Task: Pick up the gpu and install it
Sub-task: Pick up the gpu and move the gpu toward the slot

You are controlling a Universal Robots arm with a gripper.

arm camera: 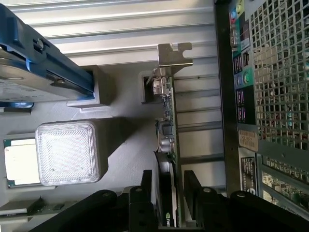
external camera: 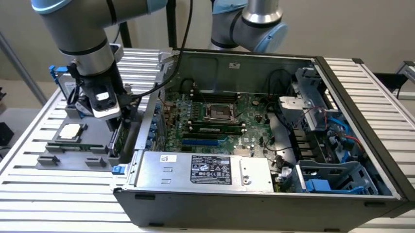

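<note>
Green and black, the gpu (arm camera: 168,123) stands on edge in a grey holder (arm camera: 126,162) on the slatted worktop (arm camera: 120,29), just beside the open computer case (external camera: 259,194) (silver bracket at the end away from the arm). The pincer (arm camera: 169,180) straddles its other end; whether it is clamped on, I cannot tell.

green gpu (arm camera: 170,121) stands on edge, silver-bracketed, just beside the case (arm camera: 275,96)
</note>
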